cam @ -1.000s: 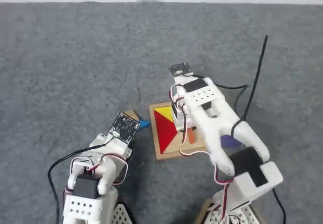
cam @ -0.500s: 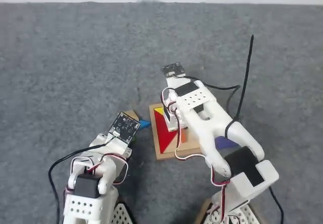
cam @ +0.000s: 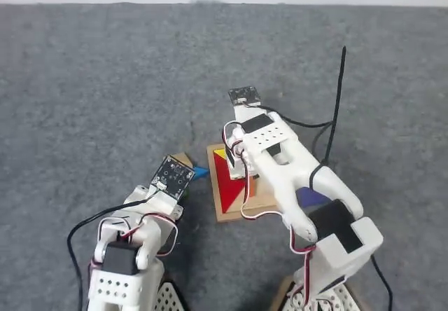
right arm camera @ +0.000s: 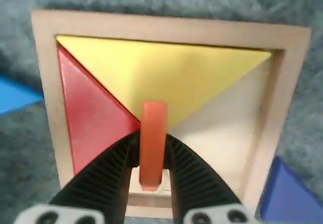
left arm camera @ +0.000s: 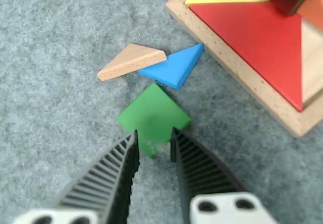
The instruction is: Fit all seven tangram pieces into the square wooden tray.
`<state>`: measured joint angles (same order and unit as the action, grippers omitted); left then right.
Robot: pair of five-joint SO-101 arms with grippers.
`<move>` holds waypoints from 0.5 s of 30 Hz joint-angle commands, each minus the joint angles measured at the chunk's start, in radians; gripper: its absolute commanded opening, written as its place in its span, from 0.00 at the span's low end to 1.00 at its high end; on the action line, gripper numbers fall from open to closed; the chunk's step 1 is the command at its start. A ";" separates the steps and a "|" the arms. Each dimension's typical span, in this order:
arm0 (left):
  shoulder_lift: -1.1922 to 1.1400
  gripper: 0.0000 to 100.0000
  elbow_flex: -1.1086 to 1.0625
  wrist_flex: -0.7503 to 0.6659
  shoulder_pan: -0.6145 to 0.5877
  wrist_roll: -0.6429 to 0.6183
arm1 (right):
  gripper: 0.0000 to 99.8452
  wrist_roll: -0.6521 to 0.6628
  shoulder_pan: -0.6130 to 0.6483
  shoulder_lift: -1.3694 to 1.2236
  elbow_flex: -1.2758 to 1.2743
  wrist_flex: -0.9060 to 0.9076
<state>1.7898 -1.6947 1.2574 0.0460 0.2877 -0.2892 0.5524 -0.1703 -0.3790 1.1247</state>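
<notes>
right gripper clamped on orange piece, held on edge over wooden tray centre | left gripper narrow gap, at tray's 9 o'clock in high view | green square corner between its tips

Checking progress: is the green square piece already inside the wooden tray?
No, the green square piece lies on the carpet outside the square wooden tray.
</notes>
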 commanded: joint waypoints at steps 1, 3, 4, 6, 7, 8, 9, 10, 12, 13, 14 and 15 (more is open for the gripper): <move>0.012 0.10 0.012 -0.002 -0.006 0.008 | 0.01 -0.049 0.002 -0.002 0.044 -0.013; 0.012 0.10 0.012 -0.002 -0.006 0.008 | 0.01 -0.055 -0.008 -0.002 0.046 0.010; 0.012 0.10 0.012 -0.002 -0.006 0.008 | 0.01 -0.060 -0.016 -0.002 0.046 0.013; 0.012 0.10 0.012 -0.002 -0.006 0.008 | 0.01 -0.069 -0.035 -0.004 0.046 0.013; 0.012 0.10 0.012 -0.002 -0.006 0.008 | 0.01 -0.075 -0.041 -0.004 0.046 0.013; 0.012 0.10 0.012 -0.002 -0.006 0.008 | 0.01 -0.074 -0.044 -0.002 0.046 0.013; 0.012 0.10 0.012 -0.002 -0.006 0.008 | 0.01 -0.074 -0.047 -0.002 0.046 0.013; 0.012 0.10 0.012 -0.002 -0.006 0.008 | 0.01 -0.074 -0.051 -0.002 0.046 0.013; 0.012 0.10 0.012 -0.002 -0.006 0.008 | 0.01 -0.071 -0.065 -0.001 0.048 0.013; 0.012 0.10 0.012 -0.002 -0.006 0.008 | 0.01 -0.071 -0.074 0.001 0.051 0.018; 0.012 0.10 0.012 -0.002 -0.006 0.008 | 0.01 -0.071 -0.084 0.007 0.055 0.022; 0.012 0.10 0.012 -0.002 -0.006 0.008 | 0.01 -0.071 -0.096 0.013 0.055 0.024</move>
<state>1.7898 -1.6947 1.2574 0.0460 0.2877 -0.3491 0.4987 -0.1703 -0.3713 1.1308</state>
